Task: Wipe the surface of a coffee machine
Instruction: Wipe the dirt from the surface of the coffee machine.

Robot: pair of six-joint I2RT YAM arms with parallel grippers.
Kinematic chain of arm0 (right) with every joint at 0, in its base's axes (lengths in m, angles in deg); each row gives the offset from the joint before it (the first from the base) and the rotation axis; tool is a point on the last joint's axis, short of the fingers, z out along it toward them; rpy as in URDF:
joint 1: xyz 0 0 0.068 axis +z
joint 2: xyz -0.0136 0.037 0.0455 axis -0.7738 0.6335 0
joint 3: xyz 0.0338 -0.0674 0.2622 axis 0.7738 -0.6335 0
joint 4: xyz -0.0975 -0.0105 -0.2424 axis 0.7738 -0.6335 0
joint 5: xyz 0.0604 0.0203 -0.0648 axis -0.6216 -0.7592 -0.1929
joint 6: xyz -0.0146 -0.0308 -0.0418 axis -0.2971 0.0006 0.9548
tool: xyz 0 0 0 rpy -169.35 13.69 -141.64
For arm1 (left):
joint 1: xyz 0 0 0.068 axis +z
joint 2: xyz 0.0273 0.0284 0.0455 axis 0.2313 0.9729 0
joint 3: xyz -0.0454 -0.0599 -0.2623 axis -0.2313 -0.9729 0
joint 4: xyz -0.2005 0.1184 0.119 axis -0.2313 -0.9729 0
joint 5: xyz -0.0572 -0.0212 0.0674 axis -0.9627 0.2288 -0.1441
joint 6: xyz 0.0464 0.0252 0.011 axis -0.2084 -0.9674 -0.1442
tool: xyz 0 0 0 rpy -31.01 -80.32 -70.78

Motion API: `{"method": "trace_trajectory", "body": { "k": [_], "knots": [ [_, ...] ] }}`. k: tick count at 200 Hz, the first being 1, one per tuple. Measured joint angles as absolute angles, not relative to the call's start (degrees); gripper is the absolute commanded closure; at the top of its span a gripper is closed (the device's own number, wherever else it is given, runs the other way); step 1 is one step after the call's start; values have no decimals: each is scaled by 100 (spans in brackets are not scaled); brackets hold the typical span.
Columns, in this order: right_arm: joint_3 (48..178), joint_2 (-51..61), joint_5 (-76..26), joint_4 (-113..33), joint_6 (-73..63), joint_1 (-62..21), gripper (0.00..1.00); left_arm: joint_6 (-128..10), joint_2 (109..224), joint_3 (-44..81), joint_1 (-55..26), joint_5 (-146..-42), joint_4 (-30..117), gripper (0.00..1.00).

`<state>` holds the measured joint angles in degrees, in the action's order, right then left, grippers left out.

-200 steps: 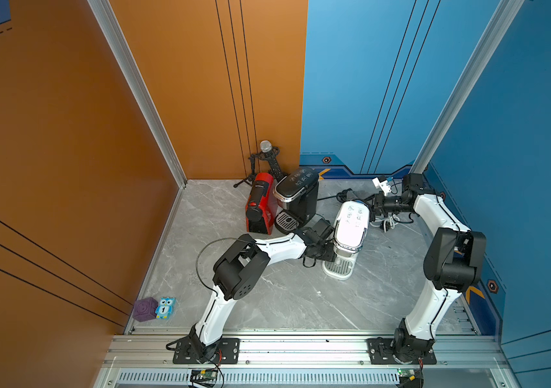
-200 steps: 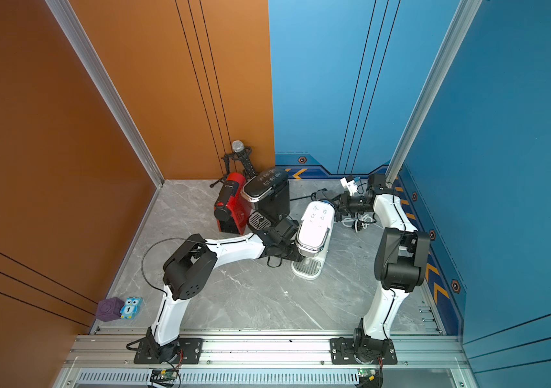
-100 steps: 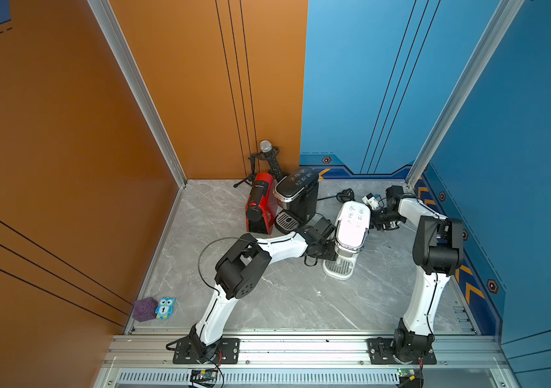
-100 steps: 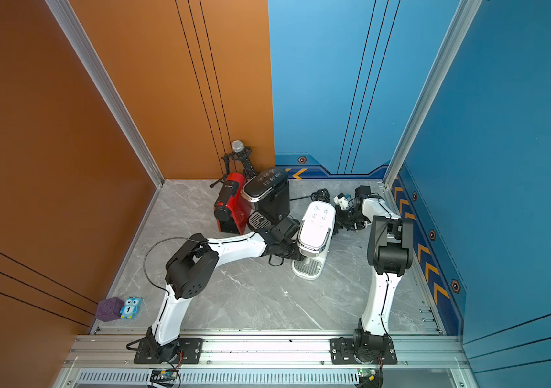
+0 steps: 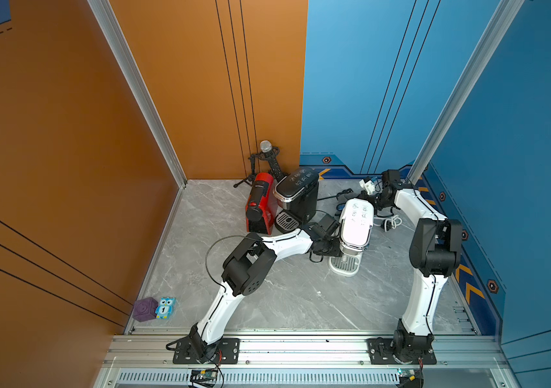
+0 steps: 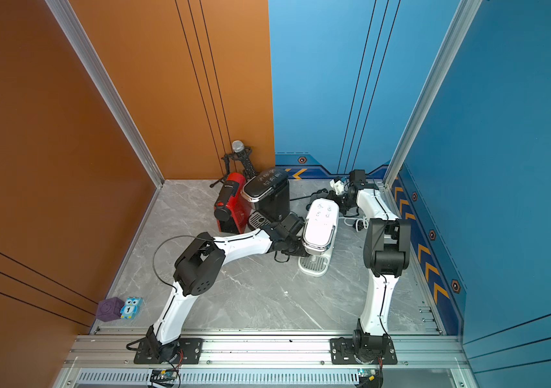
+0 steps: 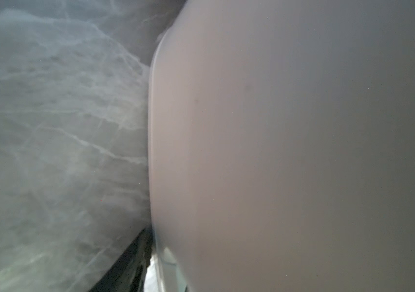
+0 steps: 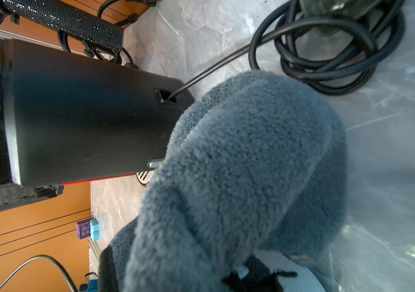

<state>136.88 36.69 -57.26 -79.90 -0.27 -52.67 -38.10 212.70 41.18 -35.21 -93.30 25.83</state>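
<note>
The right jaws are clenched on a grey-blue fleecy cloth (image 8: 239,177). It is bunched around them and fills much of the right wrist view, so the fingers themselves are hidden by the pile. The left jaws are shown by no view. Only the pale side wall of the white coffee machine (image 7: 290,139) is seen, very close, in the left wrist view, so whether they are released or grasping cannot be told.

In both top views the left arm (image 5: 284,240) is stretched low over the counter (image 5: 284,295), its end against the machine's flank. The right arm (image 5: 415,205) is bent in toward the machine's rear. The machine stands upright between the two arms. A black coffee machine (image 5: 297,191) and a red coffee machine (image 5: 260,205) are just beside it toward the back corner, and a coiled black cord (image 8: 328,58) lies behind.

The cloth is judged light, soft and limp. It is best held by a gathered fold, so that a loose pad is left free to be pressed flat. The machine's shell is judged stiff, smooth and likely slippery. Being tall on a small base, it may be shoved or tipped under a wiping push. It is best steadied low on a flat side wall, not by the drip tray (image 5: 344,267).
</note>
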Motion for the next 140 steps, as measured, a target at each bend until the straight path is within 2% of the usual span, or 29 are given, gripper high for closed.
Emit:
{"method": "trace_trajectory", "body": {
  "k": [82, 112, 140],
  "knots": [
    [15414, 3512, -5496, -8035, -980, -5975, 97, -3043, 21606, 4028, -3354, -9475, 4128, 37],
    [15239, 3068, -5243, -8033, -1026, -6089, 97, -2982, 21619, 4011, -3352, -9477, 4231, 36],
    [14348, 2224, -4889, -7935, -1002, -6010, 97, -2977, 21626, 4011, -3352, -9475, 4240, 37]
  ]
}}
